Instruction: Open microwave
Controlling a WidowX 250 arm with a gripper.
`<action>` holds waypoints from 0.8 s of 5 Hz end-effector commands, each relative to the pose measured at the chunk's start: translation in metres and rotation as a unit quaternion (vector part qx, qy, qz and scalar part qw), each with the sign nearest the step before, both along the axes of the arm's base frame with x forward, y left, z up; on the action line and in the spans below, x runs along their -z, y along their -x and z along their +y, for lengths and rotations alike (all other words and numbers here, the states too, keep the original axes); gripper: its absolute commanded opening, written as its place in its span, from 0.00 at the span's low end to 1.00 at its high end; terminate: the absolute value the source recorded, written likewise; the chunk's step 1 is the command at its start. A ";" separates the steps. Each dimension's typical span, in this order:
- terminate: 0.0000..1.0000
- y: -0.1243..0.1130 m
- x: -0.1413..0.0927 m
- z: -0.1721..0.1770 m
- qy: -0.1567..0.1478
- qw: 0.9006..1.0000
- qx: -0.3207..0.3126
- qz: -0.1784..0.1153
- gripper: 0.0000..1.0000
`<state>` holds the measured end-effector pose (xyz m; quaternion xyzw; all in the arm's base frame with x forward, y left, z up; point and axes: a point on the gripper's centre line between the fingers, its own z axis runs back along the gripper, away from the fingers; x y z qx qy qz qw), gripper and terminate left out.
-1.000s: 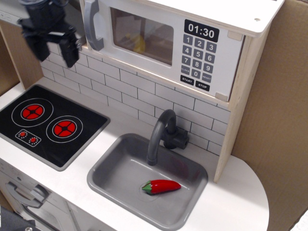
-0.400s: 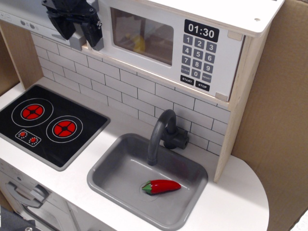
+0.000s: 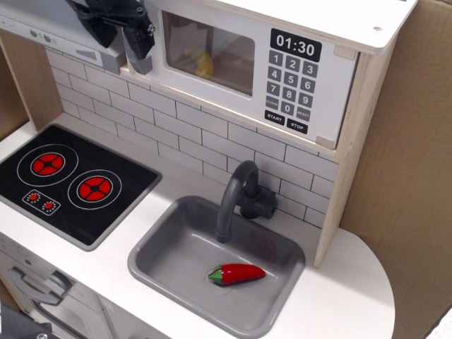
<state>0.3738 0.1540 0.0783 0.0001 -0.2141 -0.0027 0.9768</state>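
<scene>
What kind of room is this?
It looks like a toy play kitchen: a white microwave over a tiled wall, a black stove with red burners, and a grey sink holding a red pepper.

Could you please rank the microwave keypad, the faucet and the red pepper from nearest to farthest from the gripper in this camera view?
From the gripper, upper left:
1. Microwave keypad, to its right.
2. Faucet, below, behind the sink.
3. Red pepper, in the sink basin.
</scene>
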 end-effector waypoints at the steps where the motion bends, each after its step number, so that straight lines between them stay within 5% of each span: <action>1: 0.00 -0.006 -0.023 -0.001 -0.016 0.999 0.011 -0.042 0.00; 4: 0.00 0.023 -0.026 -0.001 -0.006 1.000 0.022 -0.021 0.00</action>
